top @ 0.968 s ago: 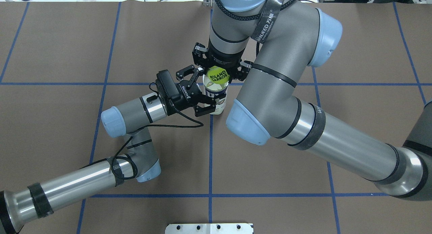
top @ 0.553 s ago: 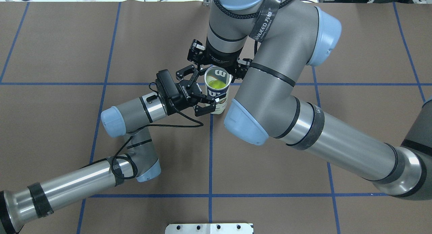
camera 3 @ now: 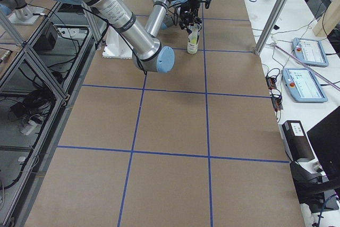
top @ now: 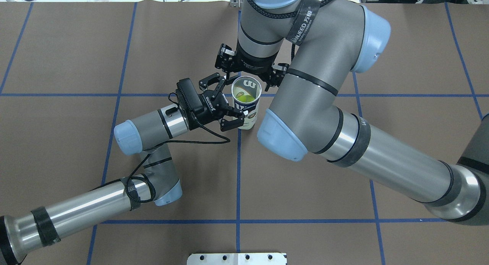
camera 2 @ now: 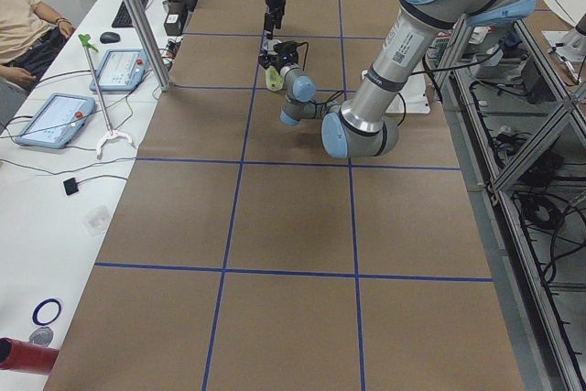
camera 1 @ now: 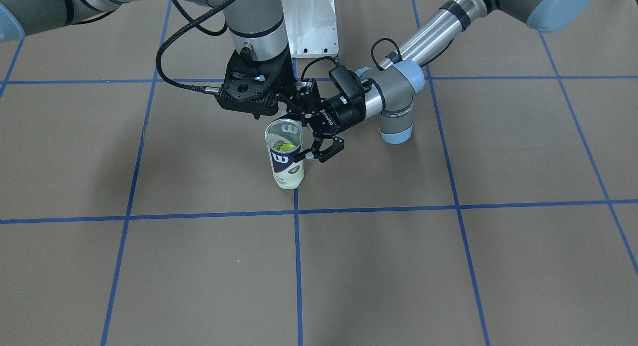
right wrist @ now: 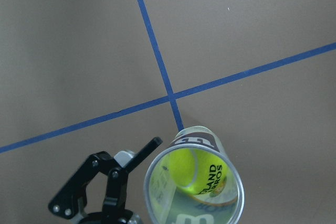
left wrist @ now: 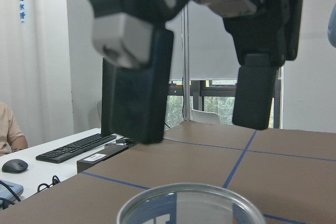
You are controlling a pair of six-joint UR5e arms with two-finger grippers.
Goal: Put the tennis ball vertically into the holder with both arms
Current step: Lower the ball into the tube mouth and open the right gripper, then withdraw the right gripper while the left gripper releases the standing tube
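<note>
- The table point(top: 57, 143), brown with blue tape lines, bears the upright holder point(top: 246, 104).
- The right gripper point(top: 250, 71) hangs above and just behind the holder's mouth, jaws spread wide, holding nothing.
- The left gripper point(top: 229, 114) reaches in from the side, jaws parted around the holder's wall, not gripping it.
- The tennis ball point(right wrist: 197, 174) lies inside the holder, at its bottom.

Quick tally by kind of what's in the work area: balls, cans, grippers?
Tennis ball: 1, inside the can
Holder can: 1, upright
Grippers: 2, left gripper and right gripper
Total: 4
</note>
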